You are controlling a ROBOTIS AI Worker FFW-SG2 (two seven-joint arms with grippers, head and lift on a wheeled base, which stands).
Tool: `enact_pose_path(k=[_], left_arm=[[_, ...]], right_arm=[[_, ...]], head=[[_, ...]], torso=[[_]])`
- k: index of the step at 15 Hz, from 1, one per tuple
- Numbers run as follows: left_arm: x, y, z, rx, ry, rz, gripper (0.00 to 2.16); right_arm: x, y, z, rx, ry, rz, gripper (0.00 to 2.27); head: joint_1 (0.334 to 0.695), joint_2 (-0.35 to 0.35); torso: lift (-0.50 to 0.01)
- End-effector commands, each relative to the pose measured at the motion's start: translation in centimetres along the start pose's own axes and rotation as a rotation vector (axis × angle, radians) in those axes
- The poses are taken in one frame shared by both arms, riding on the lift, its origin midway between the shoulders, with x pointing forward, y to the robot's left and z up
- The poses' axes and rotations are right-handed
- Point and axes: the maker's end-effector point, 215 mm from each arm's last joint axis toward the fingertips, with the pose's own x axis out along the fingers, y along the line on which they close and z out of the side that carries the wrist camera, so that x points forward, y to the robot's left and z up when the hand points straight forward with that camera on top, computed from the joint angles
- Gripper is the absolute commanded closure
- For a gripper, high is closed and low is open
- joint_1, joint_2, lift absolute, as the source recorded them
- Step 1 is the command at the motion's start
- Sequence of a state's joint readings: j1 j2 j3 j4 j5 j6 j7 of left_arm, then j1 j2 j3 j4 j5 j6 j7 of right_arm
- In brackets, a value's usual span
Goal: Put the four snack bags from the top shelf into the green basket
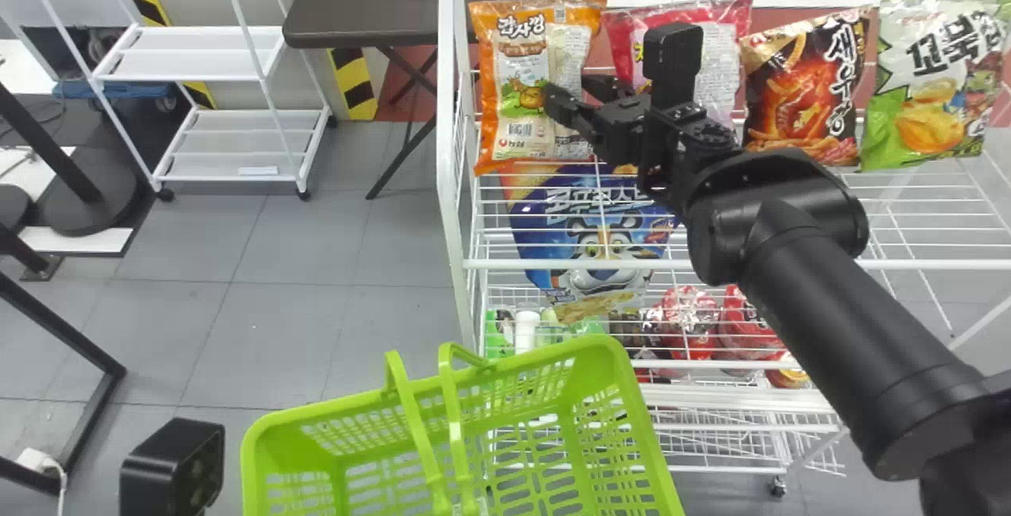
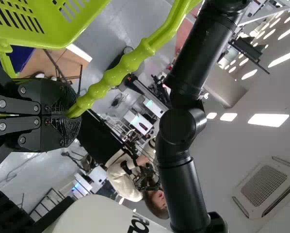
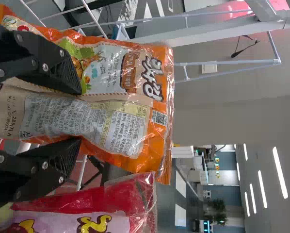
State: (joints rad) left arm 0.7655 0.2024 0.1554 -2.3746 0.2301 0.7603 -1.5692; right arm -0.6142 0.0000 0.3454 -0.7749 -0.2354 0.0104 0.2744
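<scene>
Open right hand (image 3: pixel 78 115) straddles orange bag (image 3: pixel 118 97), twelve o'clock from basket (image 1: pixel 636 393), likely to pinch; left hand (image 2: pixel 72 115) grips handle (image 2: pixel 117 75) for steadiness.

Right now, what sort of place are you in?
Likely a mock shop set up in a robotics workspace: snack bags along a white wire rack, a green basket, hazard-striped tape behind.
</scene>
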Motion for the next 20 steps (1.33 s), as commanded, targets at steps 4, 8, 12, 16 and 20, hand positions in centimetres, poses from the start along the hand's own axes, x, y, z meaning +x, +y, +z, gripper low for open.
enact_pose_path(k=[4,8,12,16,20], left_arm=[[-0.2,-0.3,-0.1,-0.005,-0.004,-0.004,2.15],[-0.6,0.0,0.1,-0.005,-0.016,0.010,2.15],[-1.0,1.1,1.4,-0.007,-0.016,0.028,2.15],[-0.9,3.7,3.0,-0.077,-0.019,0.031,2.15],[-0.7,5.6,3.8,-0.120,-0.005,0.045,2.15]], right_arm=[[-0.7,3.5,0.9,-0.050,-0.023,0.043,2.25],[-3.6,6.4,1.0,-0.078,-0.020,0.046,2.25],[-8.9,6.2,3.2,-0.022,-0.070,0.000,2.25],[-18.1,4.0,4.1,0.082,-0.098,-0.062,2.25],[-27.5,3.9,3.1,0.126,-0.058,-0.083,2.25]], head=[[0.695,0.072],[0.695,0.107],[0.695,0.105],[0.695,0.068],[0.695,-0.030]], torso=[[-0.003],[-0.003],[-0.003],[-0.003],[-0.003]])
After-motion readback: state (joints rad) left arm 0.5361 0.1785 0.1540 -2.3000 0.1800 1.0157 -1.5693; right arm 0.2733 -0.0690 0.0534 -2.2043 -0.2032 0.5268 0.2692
